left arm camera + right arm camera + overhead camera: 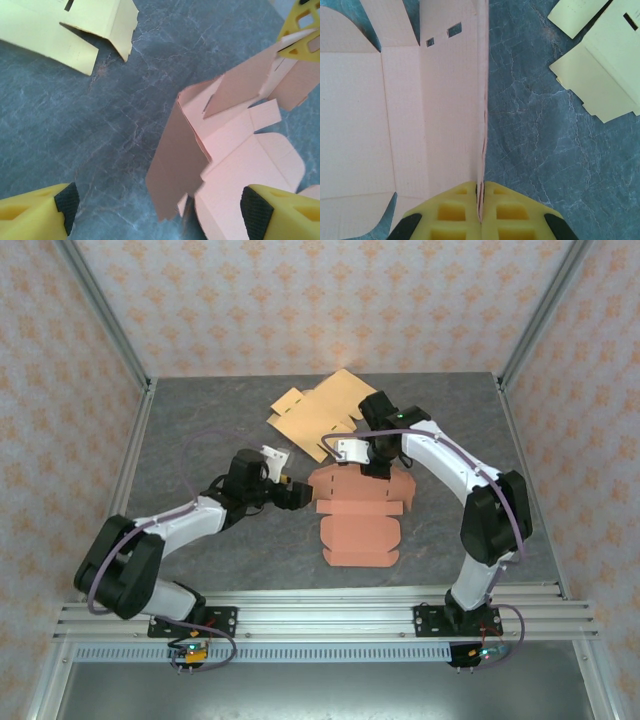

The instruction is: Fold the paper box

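Observation:
The pink paper box (360,525) lies partly unfolded in the middle of the table. My right gripper (373,468) is at its far edge. In the right wrist view that gripper (481,202) is shut on a pink side wall (481,100) that stands upright. My left gripper (298,492) is at the box's left side. Its fingers (59,206) stand wide open, with a raised pink flap (180,160) between them and touching neither pad.
A second flat blank, pale yellow (320,410), lies on the grey table (200,440) behind the pink box; its nearest corner (75,30) is close to my left gripper. Metal frame posts and patterned walls close off the sides and back.

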{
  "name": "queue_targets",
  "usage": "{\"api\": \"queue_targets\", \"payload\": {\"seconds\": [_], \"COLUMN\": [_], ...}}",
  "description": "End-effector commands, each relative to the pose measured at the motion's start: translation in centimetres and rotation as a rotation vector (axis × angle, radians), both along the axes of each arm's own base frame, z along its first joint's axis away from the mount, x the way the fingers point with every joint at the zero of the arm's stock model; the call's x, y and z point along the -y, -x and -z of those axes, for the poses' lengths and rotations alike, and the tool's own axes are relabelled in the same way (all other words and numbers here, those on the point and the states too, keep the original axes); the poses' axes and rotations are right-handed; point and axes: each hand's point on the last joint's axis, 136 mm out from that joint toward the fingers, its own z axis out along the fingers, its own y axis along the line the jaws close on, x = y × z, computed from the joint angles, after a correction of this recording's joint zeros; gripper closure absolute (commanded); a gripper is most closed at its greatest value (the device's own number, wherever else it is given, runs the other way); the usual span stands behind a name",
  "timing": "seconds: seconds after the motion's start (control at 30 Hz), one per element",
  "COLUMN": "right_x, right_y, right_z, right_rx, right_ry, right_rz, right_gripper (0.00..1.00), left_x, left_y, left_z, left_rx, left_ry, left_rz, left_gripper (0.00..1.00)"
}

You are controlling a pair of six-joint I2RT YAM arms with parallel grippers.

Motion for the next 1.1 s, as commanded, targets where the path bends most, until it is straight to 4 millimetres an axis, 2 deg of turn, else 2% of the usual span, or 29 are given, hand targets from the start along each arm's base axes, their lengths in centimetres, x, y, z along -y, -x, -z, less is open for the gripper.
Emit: {"api": "queue_targets", "payload": {"seconds": [0.0,0.07,0.17,0.2,0.3,0.4,0.53,0.6,0.73,0.8,0.83,0.9,0.93,0.97,1.0,1.07], "right_x": [-0.6,-0.6,-0.8,-0.9,-1.4,-1.9,-1.7,-1.9,-2.7,-2.2,-1.4,2.1,3.7,5.1,5.4,4.6], "right_y": [-0.2,-0.4,-0.4,-0.3,-0.5,-1.4,-3.4,-4.0,-3.8,-4.5,-5.5,-7.5,-7.5,-7.1,-6.3,-5.1], "right_z": [-0.4,-0.6,-1.0,-1.1,-1.6,-2.3,-4.1,-6.4,-11.7,-14.4,-15.5,-16.8,-16.7,-16.0,-15.0,-12.9], "right_rx": [0.002,0.011,0.017,0.019,0.052,0.12,0.224,0.257,0.265,0.284,0.298,0.301,0.253,0.161,0.027,-0.23], "right_ry": [-0.015,-0.019,-0.031,-0.04,-0.092,-0.153,-0.21,-0.296,-0.552,-0.688,-0.765,-0.948,-1.019,-1.081,-1.131,-1.24], "right_rz": [-0.028,-0.024,-0.026,-0.026,-0.013,0.033,0.161,0.246,0.393,0.56,0.697,1.153,1.359,1.566,1.707,1.911], "right_gripper": [0.97,0.95,0.94,0.93,0.91,0.84,0.62,0.58,0.45,0.41,0.35,0.18,0.09,0.04,0.04,0.07], "left_x": [1.7,2.3,2.8,3.0,3.1,3.3,2.9,2.6,2.1,1.7,1.5,1.0,0.9,0.9,1.0,1.2], "left_y": [-2.1,-2.5,-2.8,-2.8,-2.8,-2.8,-2.9,-3.1,-3.5,-3.6,-3.6,-3.6,-3.5,-3.4,-3.2,-2.9], "left_z": [-1.2,-0.6,-0.1,-0.1,-0.4,-0.5,-0.7,-0.6,-0.3,-0.1,0.0,-0.1,-0.1,-0.2,-0.2,-0.2], "left_rx": [0.093,0.084,0.069,0.071,0.076,0.08,0.095,0.099,0.113,0.132,0.14,0.161,0.168,0.181,0.192,0.211], "left_ry": [-0.014,0.011,0.04,0.044,0.048,0.057,0.059,0.06,0.07,0.066,0.06,0.054,0.049,0.047,0.046,0.037], "left_rz": [0.068,0.076,0.086,0.09,0.088,0.096,0.061,0.032,-0.036,-0.077,-0.096,-0.13,-0.141,-0.146,-0.146,-0.146], "left_gripper": [0.23,0.32,0.63,0.69,0.82,1.0,1.0,1.0,1.0,1.0,1.0,1.0,1.0,1.0,1.0,1.0]}}
